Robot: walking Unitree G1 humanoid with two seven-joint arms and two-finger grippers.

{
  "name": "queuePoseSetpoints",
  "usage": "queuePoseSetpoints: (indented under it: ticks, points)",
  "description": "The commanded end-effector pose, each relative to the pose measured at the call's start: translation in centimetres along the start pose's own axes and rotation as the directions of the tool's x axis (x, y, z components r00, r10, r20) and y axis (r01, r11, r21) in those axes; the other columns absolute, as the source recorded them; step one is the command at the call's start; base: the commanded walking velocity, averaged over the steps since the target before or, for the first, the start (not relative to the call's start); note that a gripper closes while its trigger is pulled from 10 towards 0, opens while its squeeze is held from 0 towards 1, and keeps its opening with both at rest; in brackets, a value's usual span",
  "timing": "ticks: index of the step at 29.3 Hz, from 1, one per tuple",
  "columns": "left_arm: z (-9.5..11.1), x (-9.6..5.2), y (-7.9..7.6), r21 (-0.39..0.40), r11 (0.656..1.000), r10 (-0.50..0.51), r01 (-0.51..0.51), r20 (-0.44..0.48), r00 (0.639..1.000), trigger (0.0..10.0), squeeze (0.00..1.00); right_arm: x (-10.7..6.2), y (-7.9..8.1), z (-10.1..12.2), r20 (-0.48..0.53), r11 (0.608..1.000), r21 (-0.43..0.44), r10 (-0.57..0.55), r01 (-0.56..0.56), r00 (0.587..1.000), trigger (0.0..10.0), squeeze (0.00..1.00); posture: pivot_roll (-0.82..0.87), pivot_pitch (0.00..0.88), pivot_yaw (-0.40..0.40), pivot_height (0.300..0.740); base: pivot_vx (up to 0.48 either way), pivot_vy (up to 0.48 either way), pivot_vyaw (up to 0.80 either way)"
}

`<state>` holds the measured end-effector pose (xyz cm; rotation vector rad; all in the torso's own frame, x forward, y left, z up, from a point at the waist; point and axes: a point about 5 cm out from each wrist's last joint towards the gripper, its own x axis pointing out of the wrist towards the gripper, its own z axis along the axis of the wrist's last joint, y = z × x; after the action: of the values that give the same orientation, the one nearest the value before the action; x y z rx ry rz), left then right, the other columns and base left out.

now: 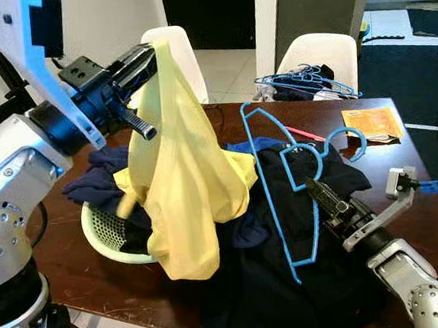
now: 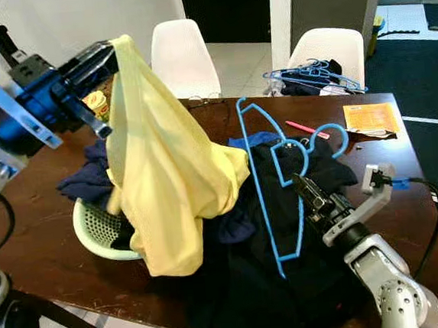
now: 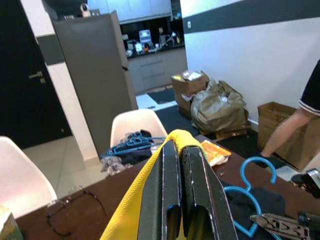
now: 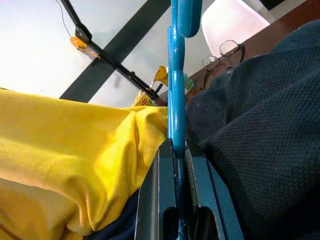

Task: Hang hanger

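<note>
A blue plastic hanger (image 1: pixel 287 196) stands tilted over a heap of dark clothes (image 1: pixel 290 280) on the brown table (image 1: pixel 82 260). My right gripper (image 1: pixel 315 187) is shut on its side bar, and in the right wrist view the blue hanger (image 4: pixel 176 100) runs up from between the fingers (image 4: pixel 150 200). My left gripper (image 1: pixel 147 60) is raised at the upper left, shut on the top of a yellow garment (image 1: pixel 177 168) that hangs down over the table. In the left wrist view the yellow garment (image 3: pixel 130 210) drapes around the closed fingers (image 3: pixel 165 190).
A pale green basket (image 1: pixel 110 235) with dark clothes sits under the yellow garment. Two white chairs (image 1: pixel 317 59) stand behind the table, one carrying several blue hangers (image 1: pixel 304 80). An orange packet (image 1: pixel 373 124) lies at the far right. A person's arm (image 3: pixel 287 130) shows beside cardboard boxes.
</note>
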<state>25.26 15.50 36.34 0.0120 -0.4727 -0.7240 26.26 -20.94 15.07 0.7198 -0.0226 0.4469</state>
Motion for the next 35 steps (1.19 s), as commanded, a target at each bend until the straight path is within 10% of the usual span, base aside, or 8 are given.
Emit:
queuePoseSetpoints:
  ticks: [1,13,22,24,29,31,35]
  points:
    - [-0.4,-0.2,-0.1,0.010,1.000,-0.010,0.010,-0.039,0.999,0.0,0.00,0.1,0.0,0.0,0.013,1.000,0.019,0.011,-0.011,1.000,10.0,0.00,-0.02,0.028,0.093,0.740,0.000,0.000,0.00]
    - [-0.9,0.2,0.2,0.018,0.997,0.077,-0.077,-0.034,0.996,0.0,0.00,0.1,-0.1,0.0,0.016,1.000,0.017,0.009,-0.009,1.000,10.0,0.00,-0.02,0.014,0.096,0.740,0.000,0.000,0.00]
    - [-5.3,0.2,-0.9,-0.049,0.986,0.149,-0.159,-0.167,0.975,0.0,0.00,0.1,-0.1,0.0,0.013,1.000,0.009,0.010,-0.010,1.000,10.0,0.00,-0.02,0.008,0.095,0.740,-0.167,0.000,0.00]
    - [-5.9,0.3,-1.2,-0.055,0.983,0.160,-0.173,-0.183,0.970,3.8,0.00,0.2,-0.1,0.0,0.011,1.000,0.010,0.012,-0.012,1.000,10.0,0.00,-0.02,0.008,0.093,0.740,-0.369,0.000,0.00]
    - [-6.2,0.4,-1.5,-0.062,0.982,0.162,-0.176,-0.187,0.969,3.9,0.00,0.2,-0.1,0.0,0.011,1.000,0.010,0.013,-0.014,1.000,10.0,0.00,-0.02,0.008,0.093,0.740,-0.382,0.000,0.00]
    - [-6.3,0.5,-1.7,-0.065,0.983,0.159,-0.174,-0.188,0.969,7.3,0.00,0.2,0.0,0.0,0.013,1.000,0.012,0.014,-0.014,1.000,10.0,0.00,-0.02,0.015,0.092,0.740,-0.441,0.000,0.00]
    - [-6.0,0.8,-1.7,-0.061,0.982,0.163,-0.176,-0.172,0.971,10.0,0.00,0.2,0.0,0.1,0.018,1.000,0.014,0.014,-0.015,1.000,10.0,0.00,-0.02,0.015,0.092,0.740,-0.480,0.000,0.00]
